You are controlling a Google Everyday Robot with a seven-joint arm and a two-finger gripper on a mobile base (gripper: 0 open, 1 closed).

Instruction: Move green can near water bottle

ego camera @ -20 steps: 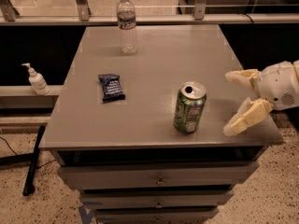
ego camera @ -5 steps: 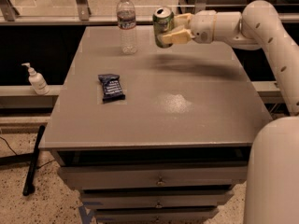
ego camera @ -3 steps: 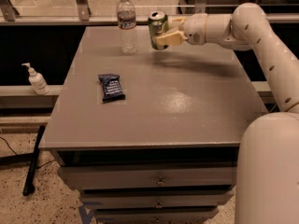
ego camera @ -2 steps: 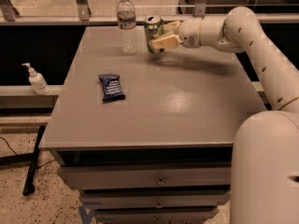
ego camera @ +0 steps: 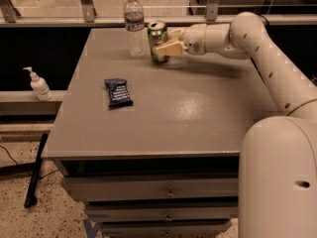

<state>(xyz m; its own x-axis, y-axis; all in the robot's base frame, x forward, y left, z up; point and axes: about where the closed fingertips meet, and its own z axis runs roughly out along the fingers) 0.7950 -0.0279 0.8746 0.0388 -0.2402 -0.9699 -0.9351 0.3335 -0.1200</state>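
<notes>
Reaching across the far part of the grey bench (ego camera: 208,113) from the 3 o'clock side, the white arm (ego camera: 267,58) ends in the gripper (ego camera: 163,42), whose two pale fingers (ego camera: 169,48) are opening on either side of the green can (ego camera: 157,39). The can stands upright with its silver top and pull-tab showing, at about 12 o'clock on the bench near the far edge; whether its base rests on the surface or sits just above it cannot be told. The water bottle (ego camera: 133,25), clear with a white cap and a dark label band, stands upright just beside the can at the can's 9 o'clock, with a narrow gap between them. A dark blue snack packet (ego camera: 118,92) lies flat at about 9 o'clock on the bench, well apart from both. Off the bench, further out at 9 o'clock, a small white pump bottle (ego camera: 38,85) stands on a low ledge.
</notes>
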